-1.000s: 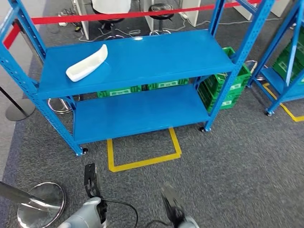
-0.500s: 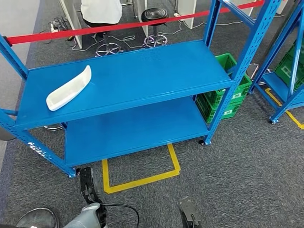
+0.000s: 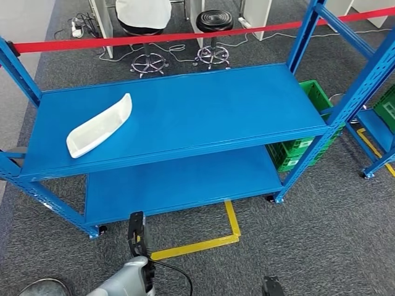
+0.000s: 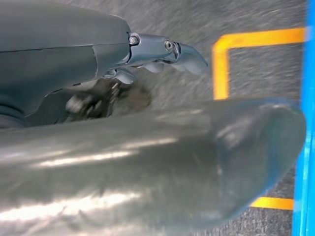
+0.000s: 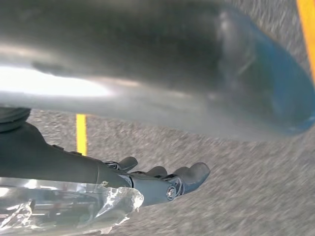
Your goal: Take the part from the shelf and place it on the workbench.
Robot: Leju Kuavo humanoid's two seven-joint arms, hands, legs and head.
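Note:
The part (image 3: pixel 99 126) is a long white tray-like piece lying at the left end of the upper deck of the blue shelf (image 3: pixel 200 105). My left hand (image 3: pixel 136 234) hangs low in front of the shelf's bottom deck, over the carpet, well short of the part. In the left wrist view the left hand (image 4: pixel 156 157) has its dark fingers (image 4: pixel 167 49) stretched out and holds nothing. My right hand (image 3: pixel 272 287) just peeks in at the bottom edge of the head view. In the right wrist view its fingers (image 5: pixel 167 182) are stretched out over the carpet, empty.
A yellow tape square (image 3: pixel 195 246) marks the carpet before the shelf. Green crates (image 3: pixel 302 148) sit behind its right post, and a second blue shelf (image 3: pixel 379 123) stands at the far right. A red barrier tape (image 3: pixel 186 36), stools (image 3: pixel 213 24) and a seated person (image 3: pixel 142 12) are behind. A metal stanchion base (image 3: pixel 44 288) lies bottom left.
The camera has moved: the shelf looms closer and the view has swung sideways. Both hands stay low and empty; the right hand has sunk almost out of the head view.

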